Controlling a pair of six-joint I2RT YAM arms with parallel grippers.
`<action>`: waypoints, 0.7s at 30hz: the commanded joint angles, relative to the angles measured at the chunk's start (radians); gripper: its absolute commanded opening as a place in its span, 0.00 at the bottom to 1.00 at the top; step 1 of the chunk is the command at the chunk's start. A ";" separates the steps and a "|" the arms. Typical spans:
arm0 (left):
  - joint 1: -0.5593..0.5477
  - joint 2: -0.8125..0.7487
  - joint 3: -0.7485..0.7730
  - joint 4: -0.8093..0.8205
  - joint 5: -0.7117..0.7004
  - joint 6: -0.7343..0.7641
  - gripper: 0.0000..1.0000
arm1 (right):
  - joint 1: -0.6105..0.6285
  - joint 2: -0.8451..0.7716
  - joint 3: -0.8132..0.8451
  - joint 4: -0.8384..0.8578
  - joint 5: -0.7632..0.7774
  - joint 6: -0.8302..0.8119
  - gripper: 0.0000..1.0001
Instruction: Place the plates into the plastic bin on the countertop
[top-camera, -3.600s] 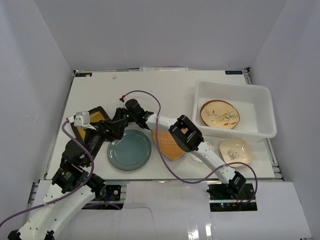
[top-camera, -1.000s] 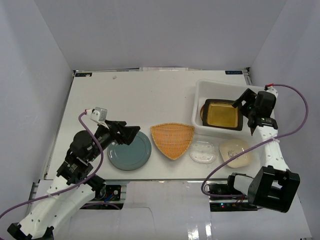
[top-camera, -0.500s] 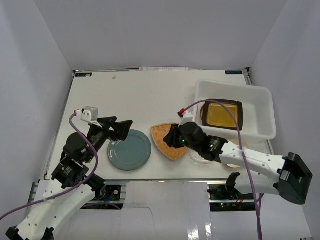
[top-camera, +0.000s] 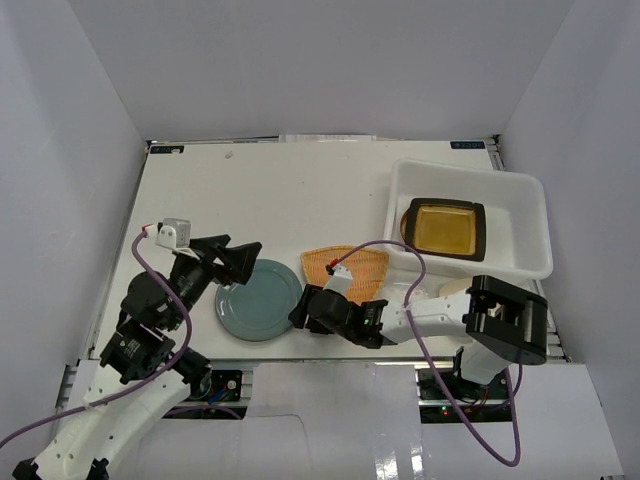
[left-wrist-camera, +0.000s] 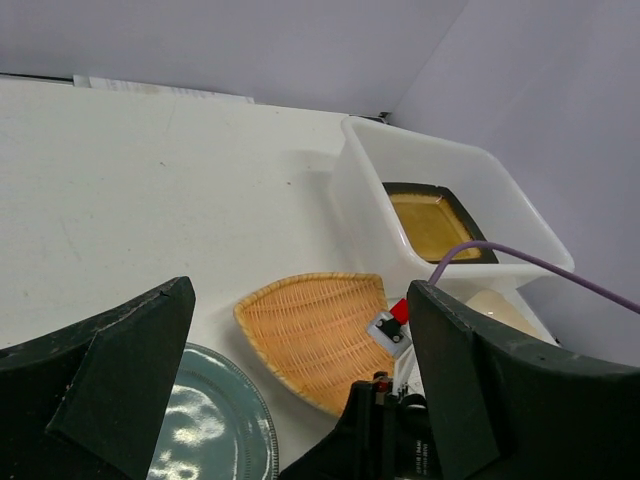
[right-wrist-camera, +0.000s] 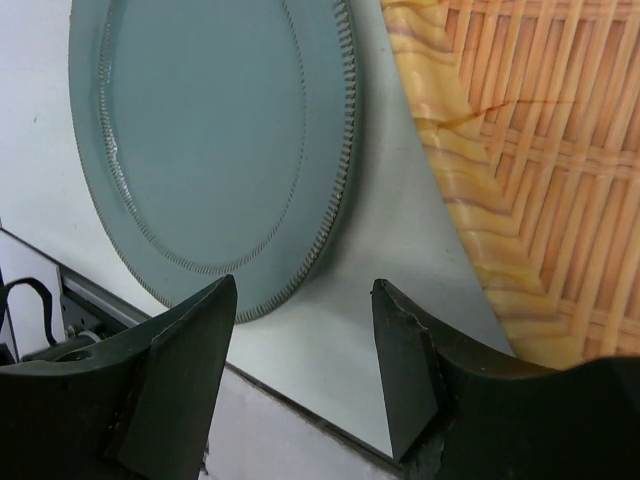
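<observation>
Two grippers are shown spread wide and empty over the large flat white countertop. The right gripper is held low at the near edge, over the strip of bare top between the round teal plate and the orange woven-look triangular plate. The left gripper is hung above the teal plate's far left rim. In the right wrist view the teal rim is framed just beside one finger and the woven edge just beside the other, with neither touched. The woven plate is laid with one corner toward the near edge and its long side toward the far side. The translucent white rectangular plastic bin, with an amber square plate lying in it, is set well apart, to the right and farther back. The right arm is judged the nearer to both rims; the woven plate is the one on the bin side
</observation>
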 joint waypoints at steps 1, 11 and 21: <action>0.007 -0.020 -0.012 -0.003 0.021 -0.004 0.98 | 0.000 0.045 0.052 0.021 0.067 0.143 0.63; 0.004 -0.038 -0.014 -0.003 0.035 -0.010 0.98 | -0.037 0.259 0.143 0.088 -0.052 0.203 0.57; 0.001 -0.057 -0.011 -0.003 0.033 -0.007 0.98 | -0.047 0.398 0.084 0.351 -0.108 0.312 0.28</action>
